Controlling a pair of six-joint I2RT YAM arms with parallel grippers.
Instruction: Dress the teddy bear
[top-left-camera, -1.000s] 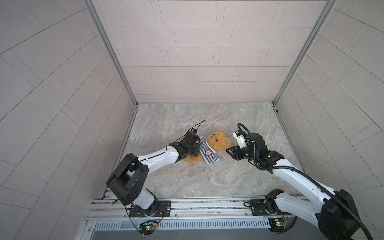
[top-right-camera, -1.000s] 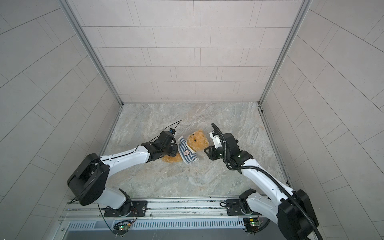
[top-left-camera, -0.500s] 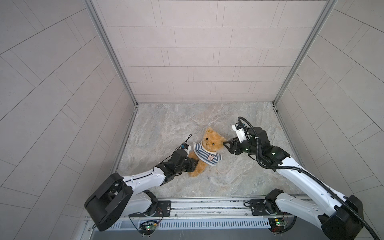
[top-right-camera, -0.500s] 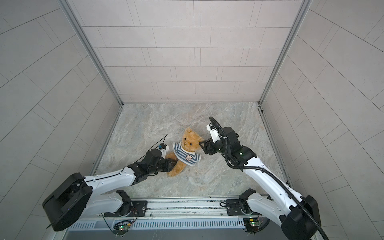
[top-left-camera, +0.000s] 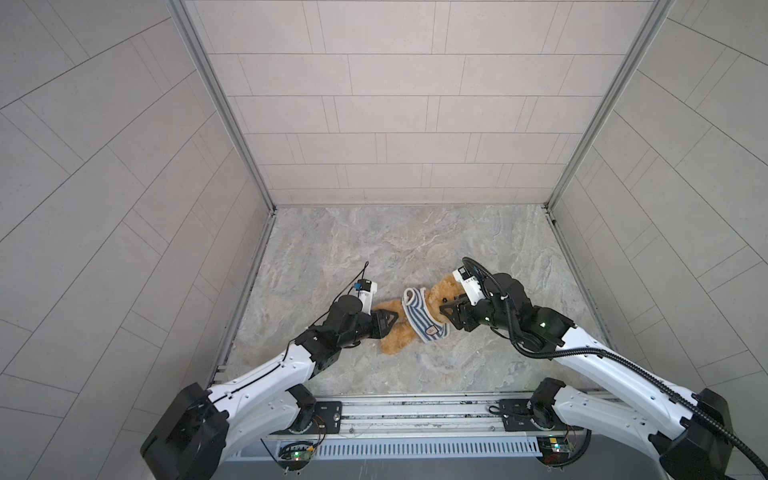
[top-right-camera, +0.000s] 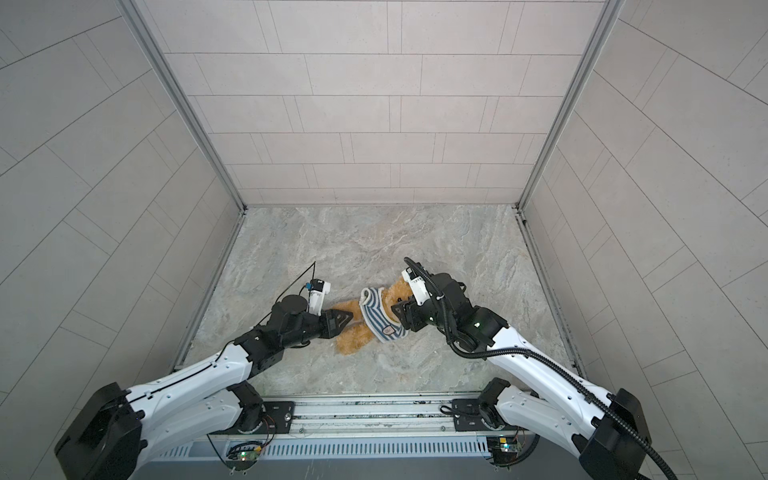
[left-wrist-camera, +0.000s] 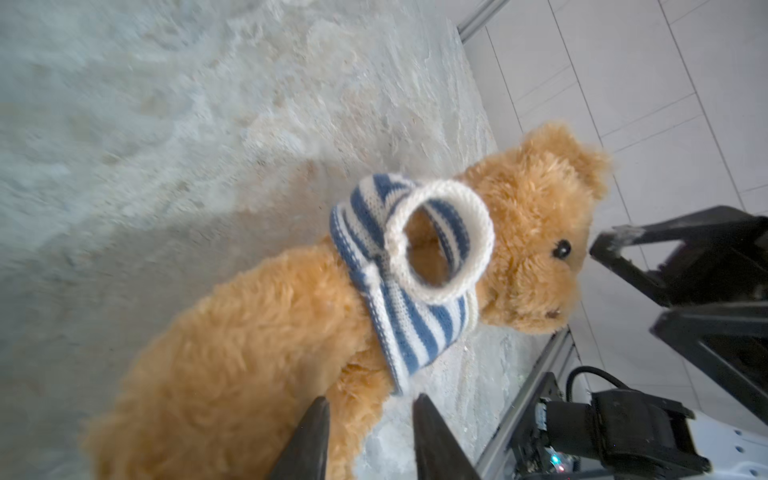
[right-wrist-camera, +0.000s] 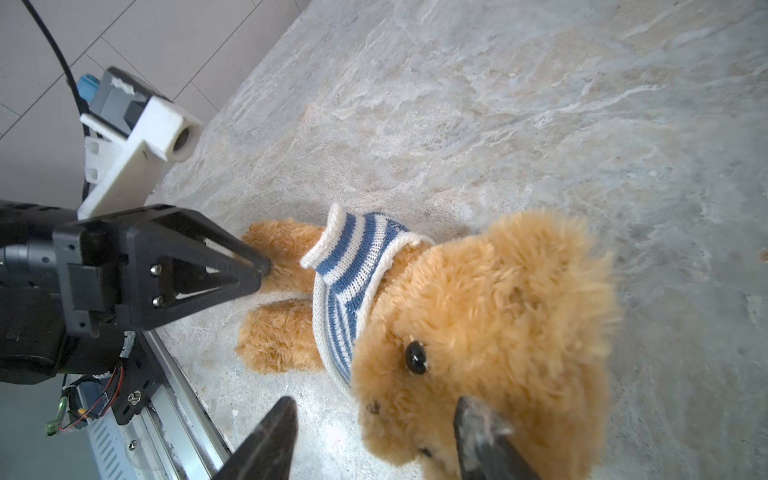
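Observation:
The teddy bear (top-left-camera: 397, 338) (top-right-camera: 353, 338) lies on its side on the marble floor, head toward the right arm. A blue-and-white striped shirt (top-left-camera: 417, 316) (left-wrist-camera: 415, 324) is bunched round its neck and chest, and one hollow white-cuffed sleeve stands up. My left gripper (top-left-camera: 392, 321) (left-wrist-camera: 370, 405) is at the bear's legs, its jaws open. The right gripper (top-left-camera: 446, 316) (right-wrist-camera: 374, 409) is open, and its fingers straddle the bear's muzzle (right-wrist-camera: 399, 419) without pinching it.
Tiled walls close in the floor (top-left-camera: 374, 249) on three sides. A metal rail (top-left-camera: 415, 411) with both arm bases runs along the front edge. The two grippers face each other about a bear's length apart.
Half a second ago the bear sat up in about the same spot. Its head has come down toward the front and right. The right gripper's jaws have widened and now sit round the head.

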